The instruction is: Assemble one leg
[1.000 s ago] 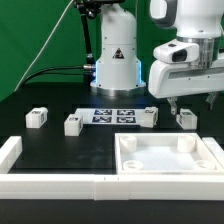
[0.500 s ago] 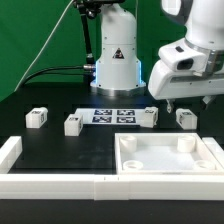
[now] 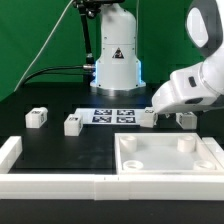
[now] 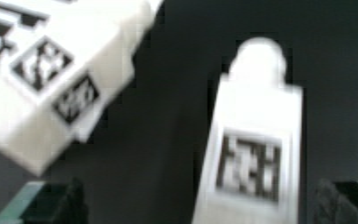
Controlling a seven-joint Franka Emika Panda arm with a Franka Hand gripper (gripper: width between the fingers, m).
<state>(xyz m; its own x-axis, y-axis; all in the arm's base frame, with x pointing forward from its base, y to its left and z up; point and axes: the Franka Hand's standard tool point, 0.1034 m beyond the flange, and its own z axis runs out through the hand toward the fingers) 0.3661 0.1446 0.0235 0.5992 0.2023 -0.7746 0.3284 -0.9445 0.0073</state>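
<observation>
Several alike white legs with marker tags lie on the black table: one [image 3: 36, 117] at the exterior view's left, one [image 3: 72, 123] beside it, one [image 3: 148, 117] right of the marker board [image 3: 113, 115], and one [image 3: 186, 118] further right, partly behind the hand. My gripper [image 3: 166, 114] hangs tilted low over the rightmost leg. In the wrist view a blurred tagged leg [image 4: 250, 140] lies ahead between the dark fingertips [image 4: 51, 200], off centre toward one finger. The gripper [image 4: 202, 203] is open and holds nothing.
The large white square tray-like piece [image 3: 170, 172] with corner sockets lies in front of the gripper. A white L-shaped rail [image 3: 12, 152] borders the table's front and left. The robot base [image 3: 116, 60] stands behind the marker board, which also shows in the wrist view [image 4: 51, 75].
The arm has tilted and swung down toward the exterior view's right. The gripper is now lower, close to the leg right of the marker board. No part has moved.
</observation>
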